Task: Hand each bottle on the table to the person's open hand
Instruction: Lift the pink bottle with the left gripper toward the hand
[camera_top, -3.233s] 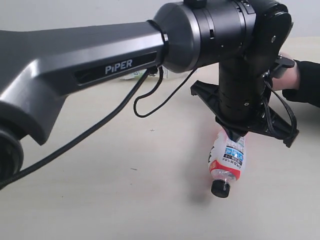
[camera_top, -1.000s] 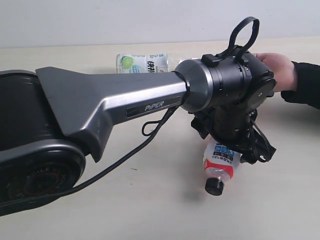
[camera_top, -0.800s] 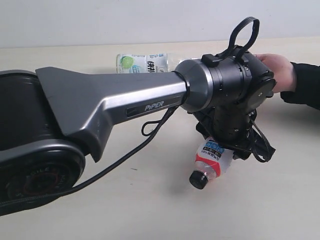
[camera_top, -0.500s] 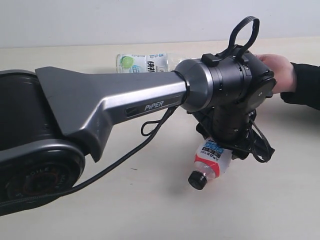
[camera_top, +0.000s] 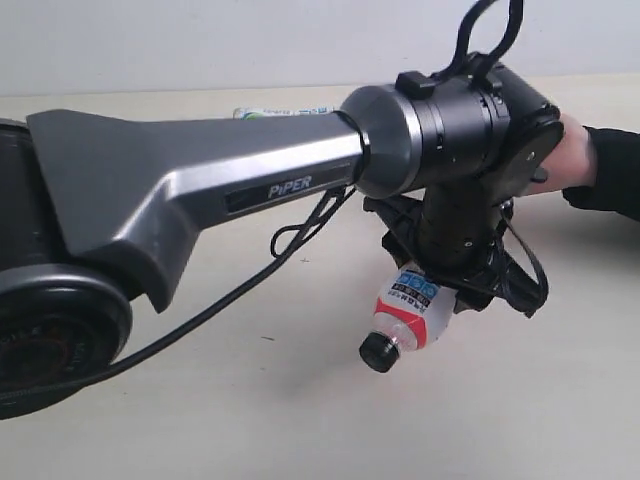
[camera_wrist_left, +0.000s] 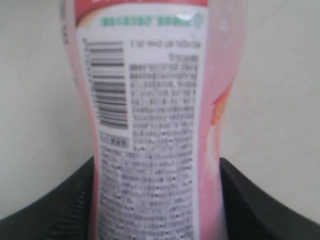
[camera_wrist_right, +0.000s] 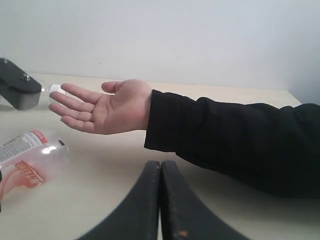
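The red-labelled bottle is hanging cap-down and tilted over the middle of the tabletop, clamped between the left gripper's jaws. The right gripper is holding nothing, its fingers pressed together. The open hand is hovering palm up near the far right edge. Another bottle is lying at the far edge.

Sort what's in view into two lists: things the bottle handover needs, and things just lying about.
Job: clear plastic bottle with black cap and red-pink label, gripped by the left claw; green-and-white-labelled bottle on the pale beige table, behind the arm; open bare hand with black sleeve.
Lying about: black cable looping off the arm; right claw, shut and idle.
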